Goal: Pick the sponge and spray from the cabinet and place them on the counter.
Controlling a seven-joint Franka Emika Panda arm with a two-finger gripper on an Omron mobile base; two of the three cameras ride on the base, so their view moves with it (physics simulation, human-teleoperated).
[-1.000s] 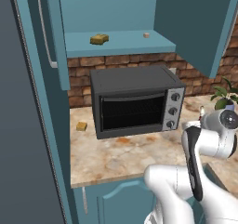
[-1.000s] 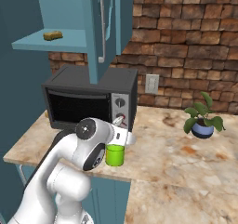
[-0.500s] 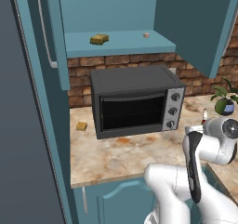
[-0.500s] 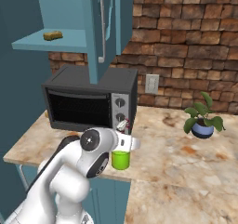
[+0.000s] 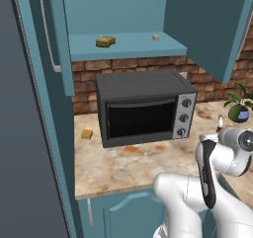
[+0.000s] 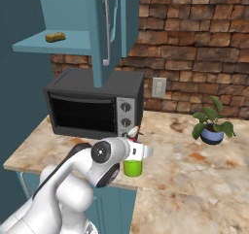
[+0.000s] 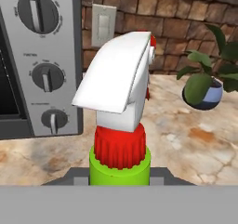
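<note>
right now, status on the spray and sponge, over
Gripper shut on spray, low at counter front edge. Sponge on cabinet shelf. Toaster oven below, clear of spray.

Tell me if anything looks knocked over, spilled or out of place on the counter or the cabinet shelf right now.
Nothing stands out. The spray is upright in the hand, low over the counter. The sponge lies flat on the cabinet shelf, the toaster oven sits square, and the plant is upright. No spills.
</note>
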